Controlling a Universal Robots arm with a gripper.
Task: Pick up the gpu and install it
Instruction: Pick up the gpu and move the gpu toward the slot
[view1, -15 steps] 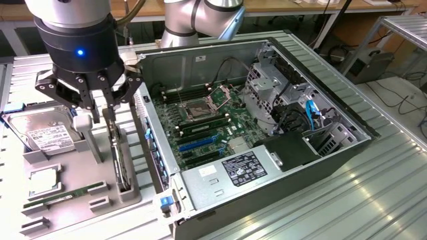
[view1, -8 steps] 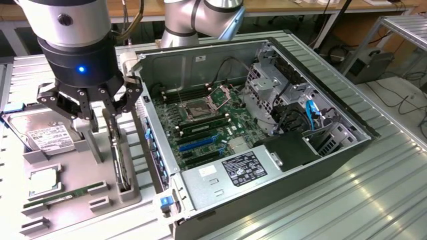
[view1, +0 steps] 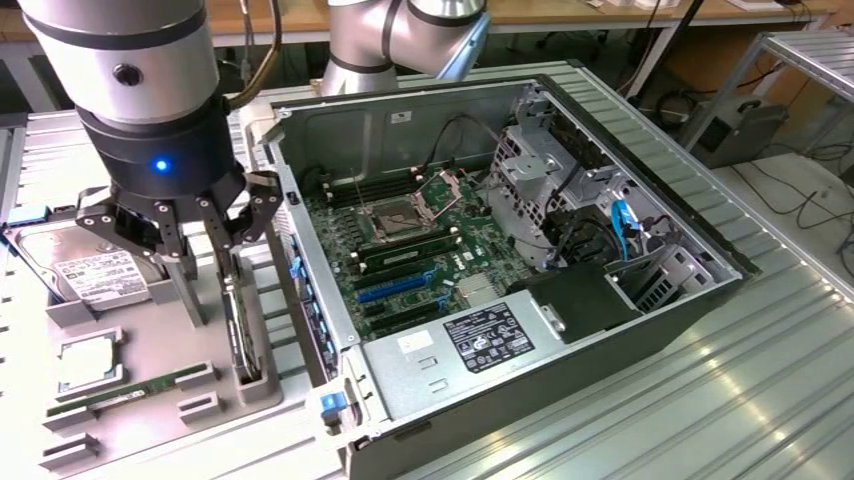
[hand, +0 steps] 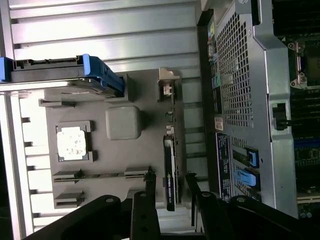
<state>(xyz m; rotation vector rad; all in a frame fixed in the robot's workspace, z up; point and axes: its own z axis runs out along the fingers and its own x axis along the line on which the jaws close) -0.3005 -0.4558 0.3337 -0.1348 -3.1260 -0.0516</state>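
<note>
GPU (hand: 170, 160) not yet lifted — nothing installed.
It stands on edge in the grey parts tray (view1: 150, 402) beside the computer case (view1: 400, 125) — the gripper (view1: 214, 250) hovers over it, jaws open either side, not gripping.

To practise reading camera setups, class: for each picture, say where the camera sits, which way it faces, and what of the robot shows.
Exterior view: raised, off the arm, looking down into the open computer case and grey tray; the arm and gripper show.
Wrist view: on the wrist, looking down past its fingers at the gpu standing on edge in the tray.
Shared: gpu, tray, computer case.
</note>
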